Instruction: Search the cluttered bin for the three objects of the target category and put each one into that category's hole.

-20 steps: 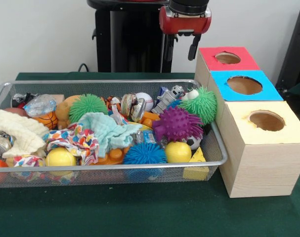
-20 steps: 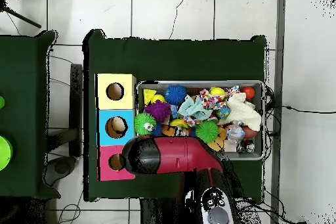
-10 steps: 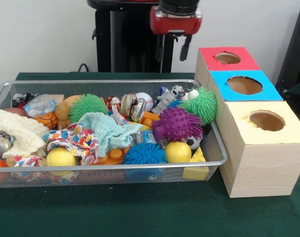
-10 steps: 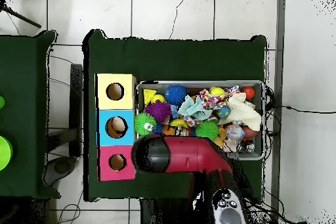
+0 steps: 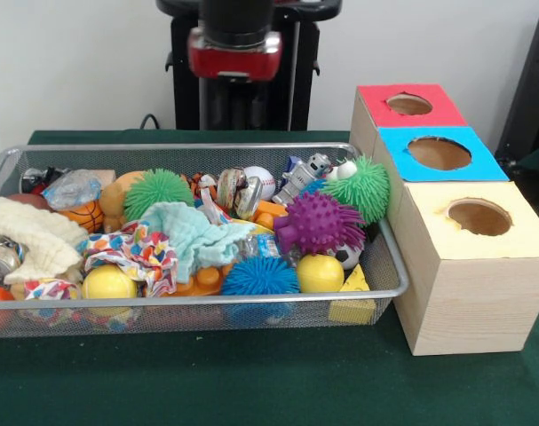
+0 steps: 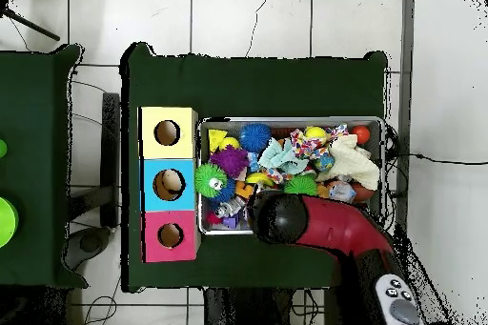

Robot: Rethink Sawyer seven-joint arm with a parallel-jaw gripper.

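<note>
the front view looks low and close across the bin (image 5: 389, 266) toward the wall; the overhead view looks straight down from high up. both share the bin (image 6: 385, 164) and boxes (image 5: 469, 257) (image 6: 168, 183).

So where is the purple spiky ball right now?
Front view: the purple spiky ball lies in the bin's right part, below the green spiky ball and above a yellow ball.

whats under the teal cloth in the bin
In the front view the teal cloth drapes over an orange toy, whose lower edge sticks out beneath it. A blue spiky ball sits beside its right edge. Anything else underneath is covered.
</note>
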